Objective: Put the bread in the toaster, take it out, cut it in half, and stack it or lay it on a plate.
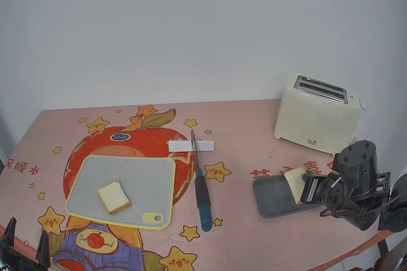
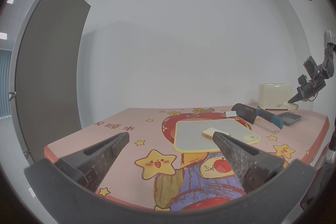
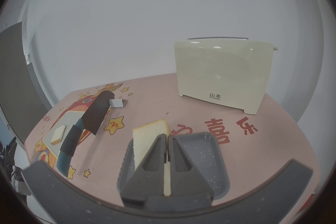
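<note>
**Right end effector (image 3: pixel 168 137) clamped on a bread slice (image 3: pixel 148 137) at the tray (image 3: pixel 206 153)**

Right end effector is closed narrowly on the bread slice, which is held upright on edge over the end of the grey tray nearest the toaster (image 1: pixel 316 119). Whether the slice's lower edge touches the tray floor cannot be told. The cream toaster is stood at the far right of the pink surface (image 1: pixel 246 136), just behind the tray. A second bread piece (image 1: pixel 113 197) is laid flat on the grey cutting board (image 1: pixel 140 174) toward the left. Between the cutting board and the tray a knife (image 1: pixel 202 193) is laid. Its blade is propped across a white rest (image 1: pixel 178 145) and its handle is turned toward the near edge. The left end effector (image 2: pixel 170 135) is held wide apart, gripping nothing, at the near left edge of the surface.
</note>
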Controlling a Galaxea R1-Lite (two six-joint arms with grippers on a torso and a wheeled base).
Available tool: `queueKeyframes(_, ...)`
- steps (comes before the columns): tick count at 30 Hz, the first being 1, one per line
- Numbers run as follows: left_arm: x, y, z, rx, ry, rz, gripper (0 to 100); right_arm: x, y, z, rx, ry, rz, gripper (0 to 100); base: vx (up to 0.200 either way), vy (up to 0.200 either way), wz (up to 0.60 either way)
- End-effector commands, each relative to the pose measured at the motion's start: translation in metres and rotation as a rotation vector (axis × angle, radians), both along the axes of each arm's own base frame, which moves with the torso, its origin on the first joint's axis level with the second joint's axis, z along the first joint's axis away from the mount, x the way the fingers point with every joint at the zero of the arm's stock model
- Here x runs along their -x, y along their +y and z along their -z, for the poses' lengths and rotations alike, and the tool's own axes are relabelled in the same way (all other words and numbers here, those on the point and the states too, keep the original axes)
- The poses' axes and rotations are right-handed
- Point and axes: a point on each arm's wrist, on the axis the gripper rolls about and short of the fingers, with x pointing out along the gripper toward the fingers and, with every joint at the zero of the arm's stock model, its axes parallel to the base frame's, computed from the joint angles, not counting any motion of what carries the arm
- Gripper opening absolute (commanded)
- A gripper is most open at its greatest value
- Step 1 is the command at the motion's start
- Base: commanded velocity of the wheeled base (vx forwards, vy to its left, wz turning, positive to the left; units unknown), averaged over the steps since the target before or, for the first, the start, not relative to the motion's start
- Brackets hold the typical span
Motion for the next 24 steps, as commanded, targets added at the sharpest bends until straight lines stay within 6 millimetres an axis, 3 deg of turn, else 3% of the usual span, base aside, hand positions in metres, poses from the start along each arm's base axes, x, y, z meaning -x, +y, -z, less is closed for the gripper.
queueKeyframes(1, -0.001, 0.000, 0.005, 0.000, 0.018, 0.001, 100, -0.002, 0.000, 0.004, 0.011, 0.016, 0.005, 0, 0.000, 0.000, 0.00)
queueKeyframes(24, -0.001, 0.000, 0.005, 0.000, 0.018, -0.001, 100, -0.008, 0.001, 0.019, 0.032, 0.064, 0.011, 0, 0.000, 0.000, 0.00)
